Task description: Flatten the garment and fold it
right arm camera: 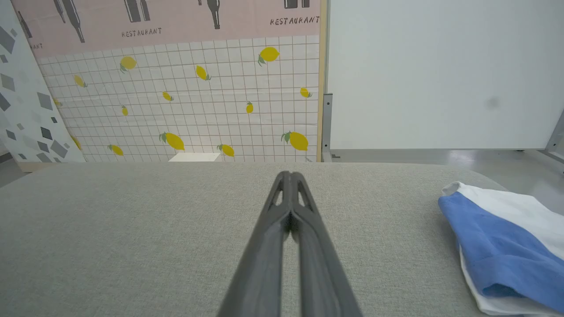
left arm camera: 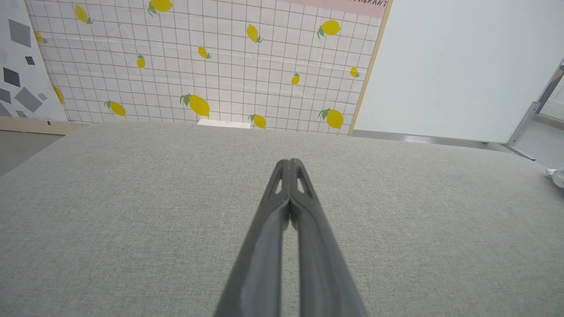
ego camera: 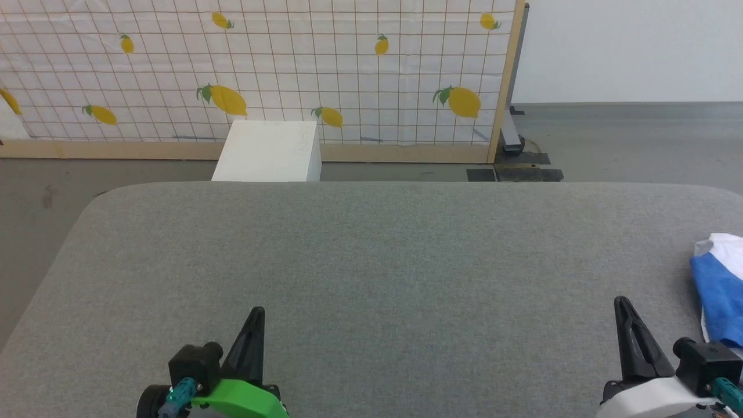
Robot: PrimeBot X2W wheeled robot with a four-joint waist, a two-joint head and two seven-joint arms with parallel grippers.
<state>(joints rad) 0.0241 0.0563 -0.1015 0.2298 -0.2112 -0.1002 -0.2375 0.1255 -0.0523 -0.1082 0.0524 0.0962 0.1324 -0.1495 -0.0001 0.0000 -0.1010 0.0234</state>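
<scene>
Though pressed together tip to tip, clamped on nothing: left gripper (ego camera: 258,312) at lower left of head view, pointing up over grey table (ego camera: 371,249); from left wrist, same left gripper (left arm camera: 289,164) with fingers meeting at tips, thin slit lower down, no cloth between; likewise right gripper (ego camera: 621,302) at lower right of head view, closed and empty; from right wrist, fingers touching at tips, bare table beneath; garment (ego camera: 720,290) lying bunched at table's right edge, partly cut off by frame in head view, near right gripper on its outer side but apart from it; blue panel on top, white cloth showing at far end and along near edge; in right wrist view, garment (right arm camera: 502,237) to right of fingers, resting on table, blue fold over white, not touching them; well apart from left gripper; beyond table, white box (ego camera: 270,151) on floor (ego camera: 627,145) against lemon-print screen (ego camera: 290,58); pale wall (ego camera: 627,46) further right.
</scene>
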